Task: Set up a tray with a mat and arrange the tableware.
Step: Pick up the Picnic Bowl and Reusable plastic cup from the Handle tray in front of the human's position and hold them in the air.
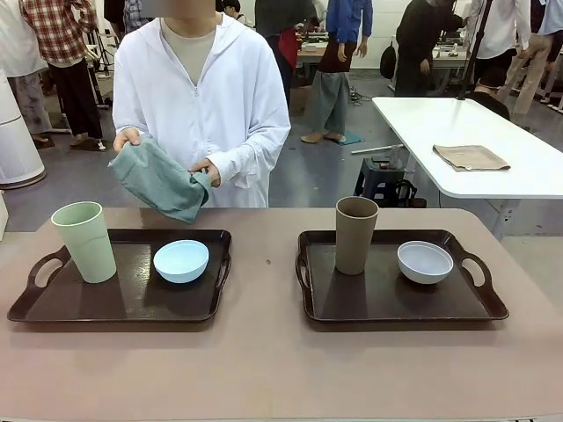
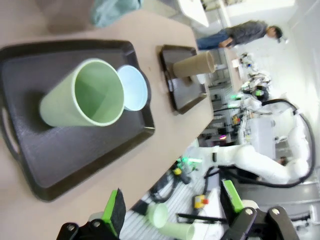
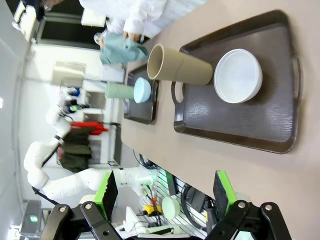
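Front view: the person's right hand [image 1: 126,138] and left hand [image 1: 208,171] are both closed on a folded grey-green mat [image 1: 158,180]. They hold it in the air just beyond the far rim of the left tray [image 1: 132,303], clear of the table [image 1: 264,369]. The right hand pinches the mat's upper corner. The left hand's fingers curl around its lower end.

On the left tray, the pale green cup [image 1: 85,242] stands upright by the outer handle. The light blue bowl [image 1: 181,260] sits near it toward the inner handle, not touching it. The tray's near half is bare.

Across a strip of bare table from the left tray lies the right tray [image 1: 387,303], with the upright brown cup [image 1: 355,235] and the white bowl [image 1: 425,261] apart on it. More bare table runs in front of the left tray's near rim.

Left wrist view: the left gripper [image 2: 172,207] hovers off the left tray's near corner, past the table's edge. Its jaws are spread wide, with nothing between the green pads [image 2: 116,212].

Right wrist view: the right gripper [image 3: 165,192] is equally wide and empty.
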`<state>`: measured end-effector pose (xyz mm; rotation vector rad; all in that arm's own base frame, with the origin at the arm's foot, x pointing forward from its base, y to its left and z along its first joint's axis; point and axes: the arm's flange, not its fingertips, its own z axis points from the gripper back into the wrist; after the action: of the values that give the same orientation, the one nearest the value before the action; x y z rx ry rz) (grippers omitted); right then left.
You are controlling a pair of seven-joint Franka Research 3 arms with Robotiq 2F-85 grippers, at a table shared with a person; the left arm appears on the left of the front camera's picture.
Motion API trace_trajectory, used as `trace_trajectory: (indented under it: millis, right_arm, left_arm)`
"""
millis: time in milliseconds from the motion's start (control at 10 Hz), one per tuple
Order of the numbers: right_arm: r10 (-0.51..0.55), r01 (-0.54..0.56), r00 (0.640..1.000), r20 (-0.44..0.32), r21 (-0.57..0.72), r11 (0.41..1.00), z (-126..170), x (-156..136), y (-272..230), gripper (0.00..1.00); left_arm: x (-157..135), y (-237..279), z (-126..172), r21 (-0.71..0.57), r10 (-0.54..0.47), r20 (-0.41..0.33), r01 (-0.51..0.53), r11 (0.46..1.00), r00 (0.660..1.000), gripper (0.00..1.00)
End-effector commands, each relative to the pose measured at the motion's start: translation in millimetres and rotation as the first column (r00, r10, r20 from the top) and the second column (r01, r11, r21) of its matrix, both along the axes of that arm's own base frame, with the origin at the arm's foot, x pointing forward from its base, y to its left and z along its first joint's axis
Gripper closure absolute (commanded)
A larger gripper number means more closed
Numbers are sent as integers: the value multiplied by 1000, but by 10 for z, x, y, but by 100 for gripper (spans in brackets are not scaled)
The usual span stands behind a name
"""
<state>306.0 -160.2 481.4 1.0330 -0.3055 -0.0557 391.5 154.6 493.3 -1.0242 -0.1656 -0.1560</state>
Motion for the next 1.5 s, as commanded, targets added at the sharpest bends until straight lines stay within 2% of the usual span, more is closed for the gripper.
trace_trajectory:
  millis: [0,100,300,500,700,800,900,1000,1100,1400]
  right_arm:
    - [37,-38,999,-10,-113,993,314,176,501,0]
    - [51,-54,998,-29,-149,987,415,293,732,0]
    - [84,-99,994,-68,-249,963,550,486,1259,0]
    - [89,-117,991,-96,-344,932,752,654,1882,0]
    - [108,-154,985,-132,-417,896,882,772,2438,0]
    - [95,-144,987,-131,-441,886,934,855,2688,0]
    - [94,-143,987,-130,-441,886,952,904,2803,0]
    - [140,-191,979,-146,-432,881,947,888,2777,0]
    - [119,-157,986,-114,-426,891,928,766,2793,0]
    - [133,-173,983,-123,-426,888,940,826,2841,0]
  left_arm:
    - [3,-203,275,217,-103,145,70,974,984,0]
    - [19,-296,352,305,-161,176,102,947,971,0]
    - [7,-517,379,447,-331,172,226,866,928,0]
    - [19,-765,433,549,-495,193,325,770,847,0]
    - [24,-990,478,627,-609,211,372,684,764,0]
    - [75,-1115,503,676,-628,239,338,655,740,0]
    - [78,-1201,537,704,-633,265,303,643,727,0]
    - [114,-1279,591,689,-617,287,290,664,733,0]
    - [130,-1166,605,662,-625,225,354,661,747,0]
    - [130,-1166,605,662,-625,225,354,661,747,0]
